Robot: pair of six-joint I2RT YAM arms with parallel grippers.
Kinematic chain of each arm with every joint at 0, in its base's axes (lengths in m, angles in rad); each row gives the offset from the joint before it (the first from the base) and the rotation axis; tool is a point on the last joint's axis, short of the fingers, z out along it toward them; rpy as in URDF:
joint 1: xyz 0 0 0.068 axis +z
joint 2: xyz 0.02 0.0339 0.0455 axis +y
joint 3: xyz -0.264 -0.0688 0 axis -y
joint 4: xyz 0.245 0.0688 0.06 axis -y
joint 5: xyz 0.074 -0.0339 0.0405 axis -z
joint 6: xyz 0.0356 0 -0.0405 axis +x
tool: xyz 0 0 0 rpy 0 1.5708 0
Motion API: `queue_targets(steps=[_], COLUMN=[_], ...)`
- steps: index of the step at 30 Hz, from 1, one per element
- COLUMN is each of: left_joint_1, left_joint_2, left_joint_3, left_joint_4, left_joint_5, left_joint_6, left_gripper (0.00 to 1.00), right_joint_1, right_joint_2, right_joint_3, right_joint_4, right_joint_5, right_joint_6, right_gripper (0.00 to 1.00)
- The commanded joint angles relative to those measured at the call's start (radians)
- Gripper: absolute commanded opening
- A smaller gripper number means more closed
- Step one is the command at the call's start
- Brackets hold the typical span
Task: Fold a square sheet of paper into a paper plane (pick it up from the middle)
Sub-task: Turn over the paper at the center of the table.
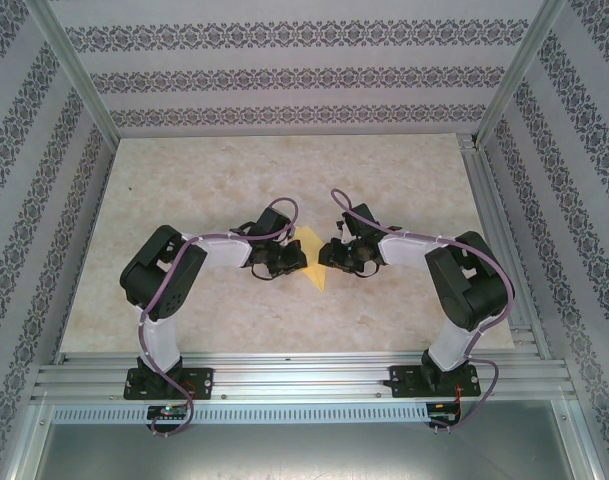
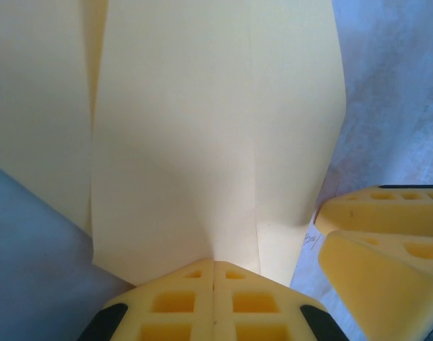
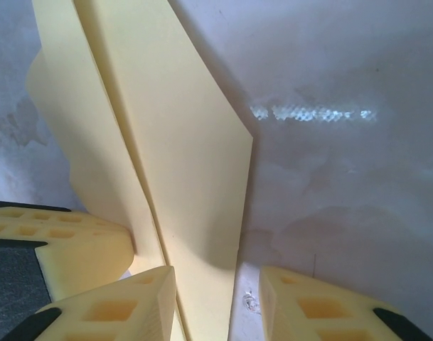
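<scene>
Left gripper (image 2: 215, 266), bottom centre of its wrist view, is clenched on the near edge of the pale-yellow paper plane (image 2: 202, 142), which fans toward the frame's top. Beside it, right gripper (image 3: 216, 284) straddles the sheet, jaws apart, gripping nothing. Closing off the crease could crumple or tear it.

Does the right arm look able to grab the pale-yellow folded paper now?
Probably yes. The right pincer stands open with the pale-yellow folded paper passing between its jaws, and nothing blocks it. The left pincer, shut on the same paper close beside it, leaves little room.
</scene>
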Motion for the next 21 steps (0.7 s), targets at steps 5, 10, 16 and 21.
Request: queue_targets(steps=[5,10,16,21], left_joint_1=[-0.003,-0.003,0.005,0.012], left_joint_2=[-0.016,-0.02,-0.039,-0.055], left_joint_3=[-0.063,-0.077,-0.099,-0.117], left_joint_4=[0.045,0.064,0.096,0.125], left_joint_5=[0.036,0.043,0.044,0.065], left_joint_6=[-0.04,-0.051,-0.069,-0.083], left_gripper=[0.0,0.0,0.0,0.0], right_joint_1=[0.034,0.038,0.028,0.024], right_joint_2=[0.044,0.029,-0.006,-0.032], right_joint_3=[0.045,0.044,0.023,0.005], right_joint_4=[0.028,0.038,0.061,0.014], right_joint_5=[-0.018,-0.011,-0.023,0.051], right_joint_6=[0.022,0.032,0.043,0.026], right_gripper=[0.33,0.31,0.32,0.33])
